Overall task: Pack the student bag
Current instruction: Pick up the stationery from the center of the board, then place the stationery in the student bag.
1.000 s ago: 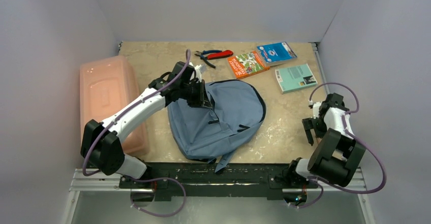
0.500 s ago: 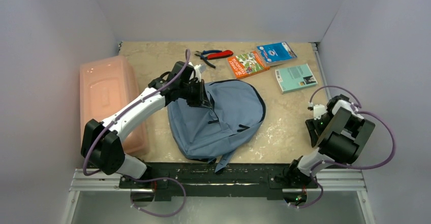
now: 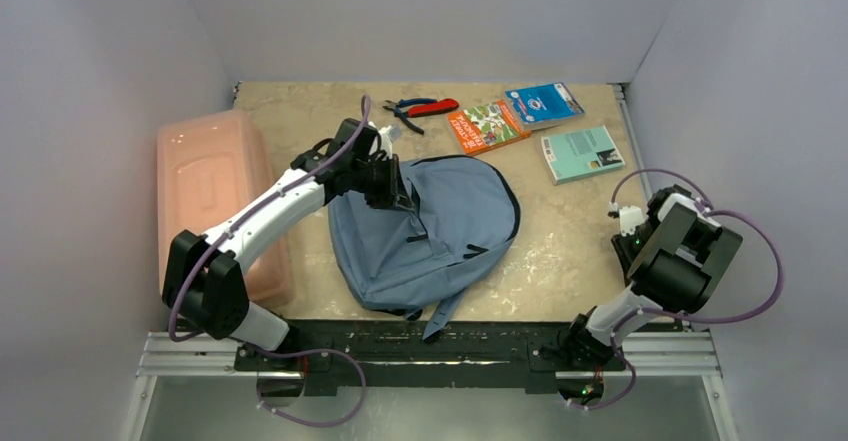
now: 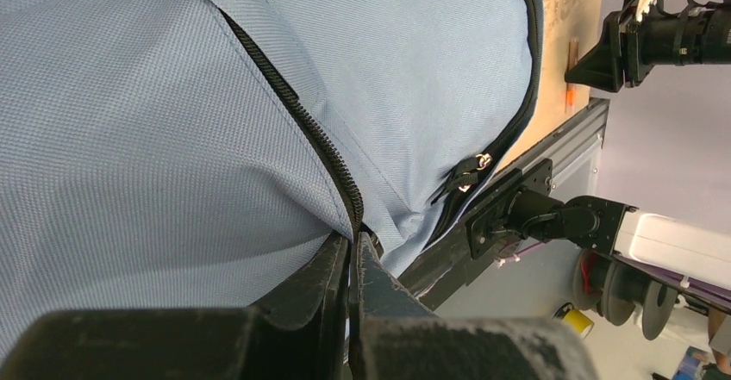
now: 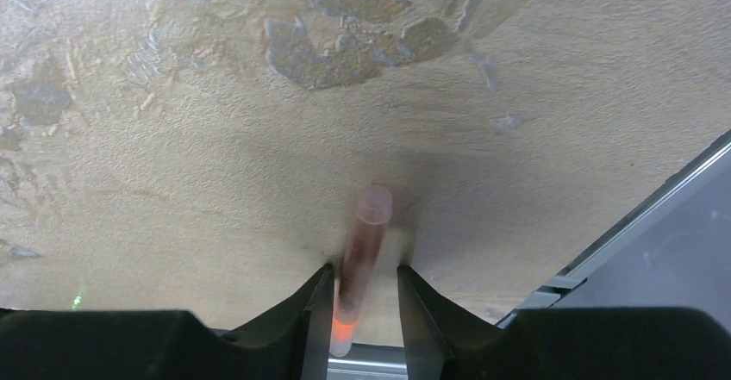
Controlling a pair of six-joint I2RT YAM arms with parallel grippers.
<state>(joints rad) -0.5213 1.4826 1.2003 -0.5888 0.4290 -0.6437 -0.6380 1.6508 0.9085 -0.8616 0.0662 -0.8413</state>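
From above, the bag [image 3: 440,231] lies mid-table by the near edge, long axis running near-left to far-right, rounded end far-right. The left wrist shows the left gripper [image 4: 353,244] pinched shut on the zip [image 4: 293,117]; holding the opening's edge still while the pen is fetched seems best. The right wrist shows the right gripper [image 5: 362,272] parted around a pen [image 5: 366,229], not gripping.

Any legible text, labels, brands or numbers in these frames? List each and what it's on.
No text can be read in any view.
orange booklet: printed cover, too small to read.
blue packet: white label, too small to read.
teal book: dark print on the cover, too blurred to read.
student bag: no label or logo shows.
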